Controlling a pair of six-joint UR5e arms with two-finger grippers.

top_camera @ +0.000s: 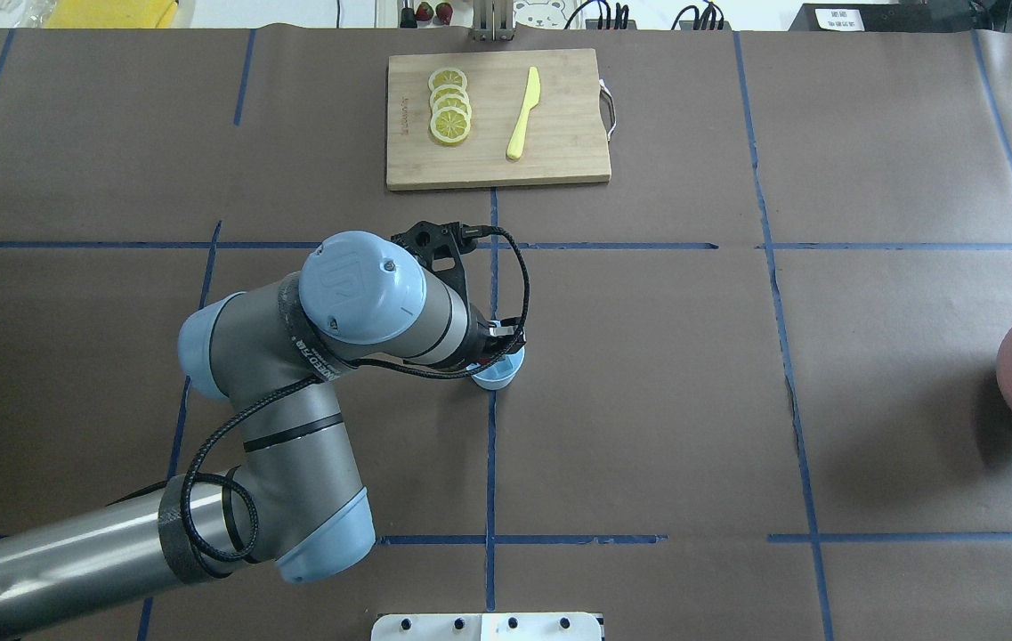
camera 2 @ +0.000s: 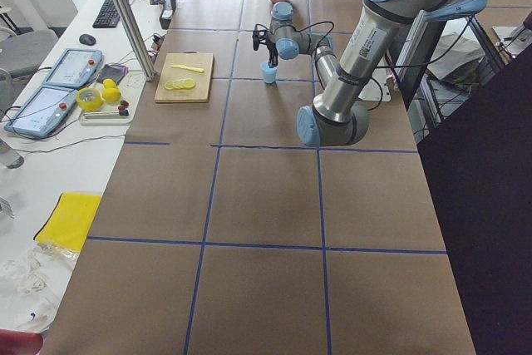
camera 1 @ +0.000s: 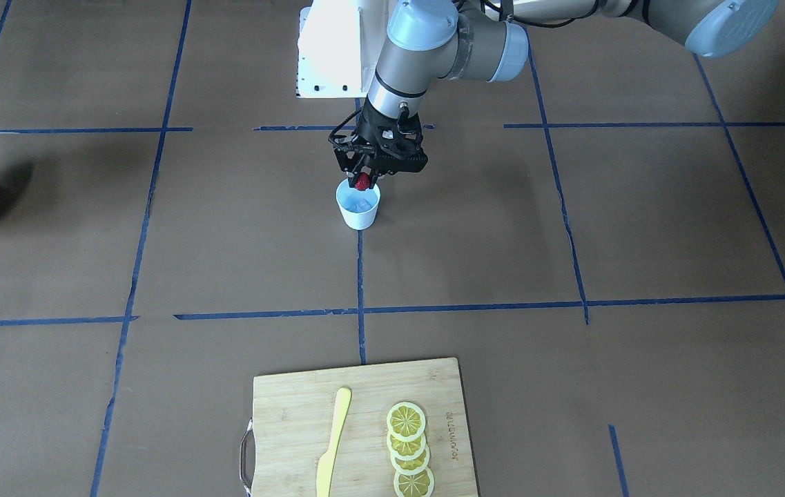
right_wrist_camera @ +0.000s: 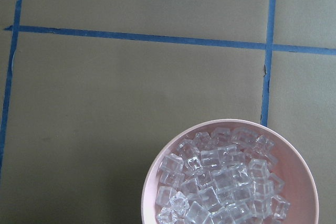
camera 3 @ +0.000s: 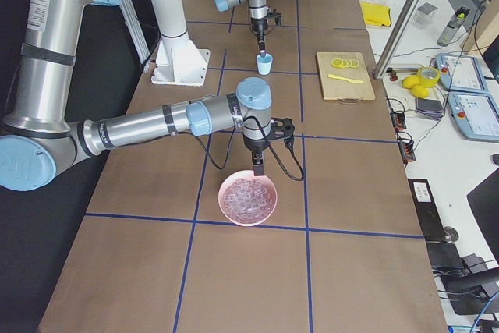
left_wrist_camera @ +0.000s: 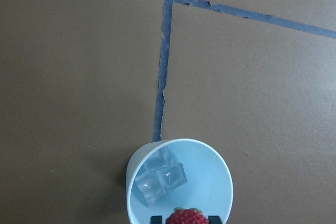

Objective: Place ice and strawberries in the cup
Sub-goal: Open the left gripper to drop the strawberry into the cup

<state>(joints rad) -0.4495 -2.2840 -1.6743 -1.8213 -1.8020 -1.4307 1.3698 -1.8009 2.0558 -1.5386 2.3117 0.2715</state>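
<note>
Red strawberry (camera 1: 363, 181) sat clamped between the fingers of the left gripper (camera 1: 364, 181), poised just above the mouth of the white cup (camera 1: 357, 205), toward one edge, with ice (left_wrist_camera: 160, 179) lying at the bottom. The smart play looked to be centring over the mouth, dipping a touch, then letting go so the berry dropped in clean. The right gripper (camera 3: 258, 168) hung over the pink bowl (camera 3: 249, 199) of cubes, its jaws impossible to read.
</note>
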